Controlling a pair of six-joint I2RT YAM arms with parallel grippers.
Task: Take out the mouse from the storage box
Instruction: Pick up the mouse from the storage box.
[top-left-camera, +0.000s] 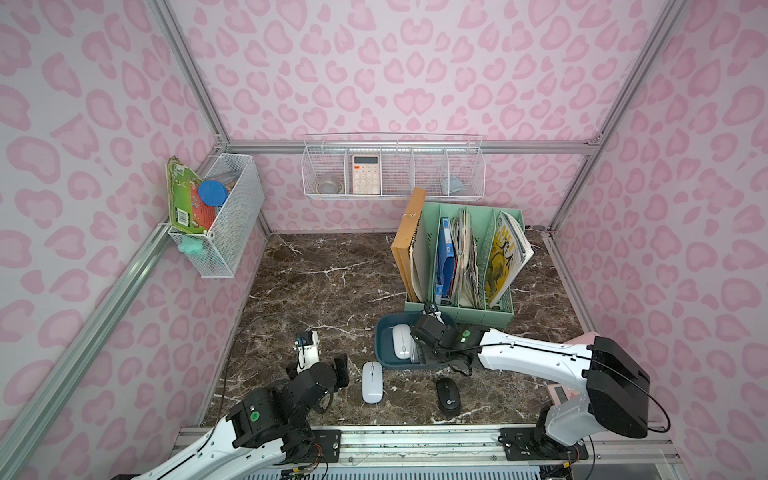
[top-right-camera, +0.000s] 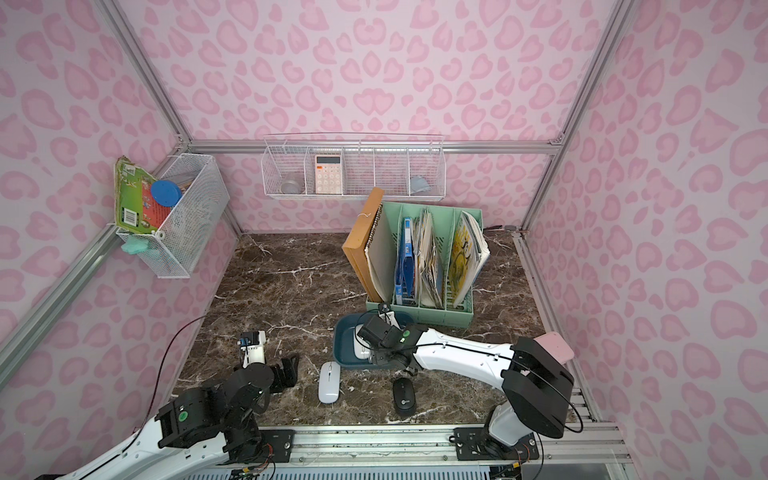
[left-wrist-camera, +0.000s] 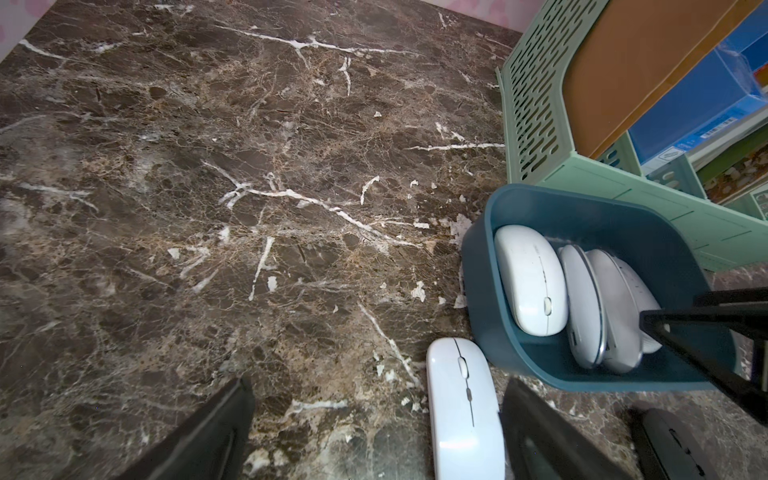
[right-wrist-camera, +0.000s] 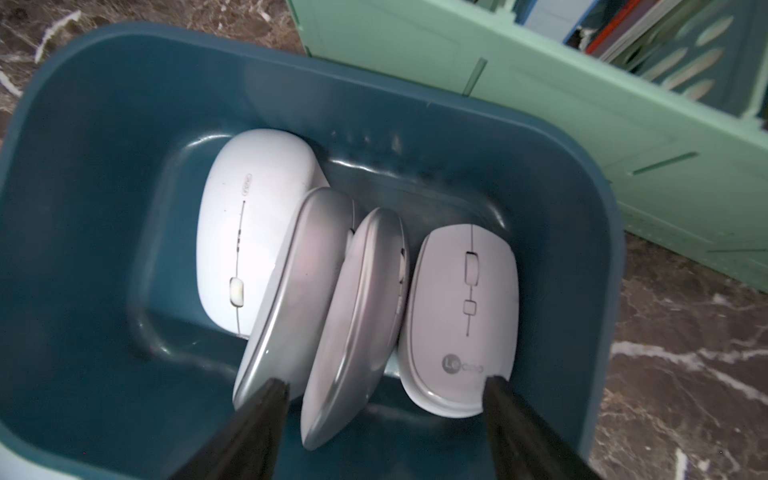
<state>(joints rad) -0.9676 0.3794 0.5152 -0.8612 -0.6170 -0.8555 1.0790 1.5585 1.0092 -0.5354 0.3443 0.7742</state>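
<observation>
One mint-green file organiser (top-left-camera: 478, 309) holds books (top-left-camera: 409, 245) and papers (top-left-camera: 465, 257) in four slots. Two wire baskets (top-left-camera: 232, 232) (top-left-camera: 392, 166) hang on the walls. One storage box (right-wrist-camera: 104, 166), just beside the organiser, holds four mice: two white mice (right-wrist-camera: 249, 232) (right-wrist-camera: 461, 316), with two silver mice (right-wrist-camera: 299, 291) (right-wrist-camera: 357, 316) on edge between them. One white mouse (top-left-camera: 371, 381) and one black mouse (top-left-camera: 448, 395) lie on the tabletop (top-left-camera: 324, 282). The right gripper (right-wrist-camera: 385, 384) gapes over the boxed mice, clamping none; the left gripper (left-wrist-camera: 378, 384) gapes empty.

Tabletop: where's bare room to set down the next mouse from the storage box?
Widest bare patch: marble tabletop between the file organiser and the left wall, beyond the storage box. A narrower strip lies right of the organiser. Crowded: in front of the box, where the white mouse, the black mouse and the right arm sit.
</observation>
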